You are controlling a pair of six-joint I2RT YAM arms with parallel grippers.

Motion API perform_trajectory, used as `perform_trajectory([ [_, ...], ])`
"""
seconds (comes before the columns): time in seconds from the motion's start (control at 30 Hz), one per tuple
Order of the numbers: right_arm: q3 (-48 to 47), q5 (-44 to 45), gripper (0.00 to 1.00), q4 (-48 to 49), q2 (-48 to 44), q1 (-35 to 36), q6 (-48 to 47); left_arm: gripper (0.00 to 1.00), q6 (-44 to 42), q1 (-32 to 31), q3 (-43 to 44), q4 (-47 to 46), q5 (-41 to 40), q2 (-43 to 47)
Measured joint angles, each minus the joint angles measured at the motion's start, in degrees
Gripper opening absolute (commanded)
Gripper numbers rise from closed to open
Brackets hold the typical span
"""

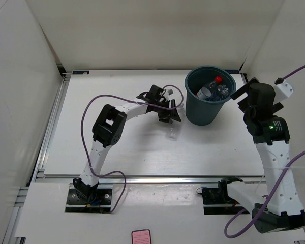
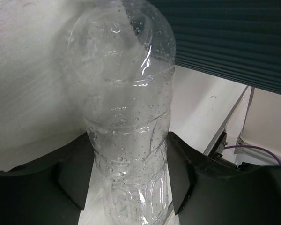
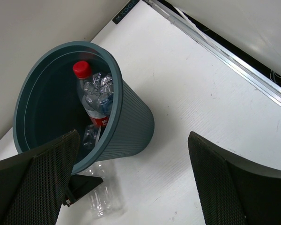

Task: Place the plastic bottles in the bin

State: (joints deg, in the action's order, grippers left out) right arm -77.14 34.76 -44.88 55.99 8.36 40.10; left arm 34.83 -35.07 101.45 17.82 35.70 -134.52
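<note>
- Although most of the job looked done, one clear bottle [image 2: 126,70] was not yet in the bin [image 3: 117,93]. It lay on the table [image 1: 132,147] just beside the bin's base, on the side nearer the left arm.
- The left claw [image 2: 128,140] was around that bottle. Its two dark fingers [image 2: 79,168] stood against the bottle's sides low on the body, so it appeared to have hold of it, though the bottle was not lifted.
- Inside the bin lay a red-capped bottle [image 3: 91,101] with a red label, its cap pointing up toward the rim.
- Beside and beneath it sat more crumpled clear plastic, which I judged to be at least one more bottle. How many lay there could not be told from these views.
- What remained, by my reading, was to raise the clear bottle over the rim and let it go. No other bottle showed on the table.
- The right claw [image 3: 133,154] hung above and to the side of the bin, fingers spread wide, holding nothing.
- Counted: one bin; one bottle on the table; one red-capped bottle and an uncertain number of clear ones in the bin; two claws, one busy and one idle.
</note>
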Motion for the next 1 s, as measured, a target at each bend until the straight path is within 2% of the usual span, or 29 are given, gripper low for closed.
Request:
perform_trajectory([
  [0.2, 0.00, -0.02, 1.00, -0.17, 0.04, 0.00, 0.24, 0.44, 0.20, 0.94, 0.00, 0.13, 0.83, -0.04],
  [0.3, -0.35, -0.09, 1.00, -0.35, 0.59, 0.00, 0.70, 0.41, 0.20, 1.66, -0.02, 0.20, 0.81, 0.13],
  [0.33, -0.48, -0.17, 1.00, -0.35, 0.87, 0.00, 0.96, 0.35, 0.15, 1.92, -0.09, 0.35, 0.74, 0.33],
  [0.47, -1.29, -0.55, 1.00, -0.37, 1.97, 0.00, 1.73, 0.23, -0.22, 2.95, -1.77, 1.07, 0.26, 3.30],
  [0.63, -0.96, -0.48, 1.00, -0.24, 1.09, 0.00, 1.79, 0.17, -0.42, 3.76, -1.97, 1.05, -0.68, 7.56],
  [0.7, 0.02, -0.48, 1.00, -0.22, -0.09, 0.00, 1.81, 0.11, -0.46, 3.74, -1.44, 1.09, -0.81, 8.59],
  [1.0, 1.99, 0.59, 1.00, -0.37, -3.19, 0.00, 1.60, 0.11, -0.44, 3.04, -0.11, 1.81, -2.19, 9.38],
])
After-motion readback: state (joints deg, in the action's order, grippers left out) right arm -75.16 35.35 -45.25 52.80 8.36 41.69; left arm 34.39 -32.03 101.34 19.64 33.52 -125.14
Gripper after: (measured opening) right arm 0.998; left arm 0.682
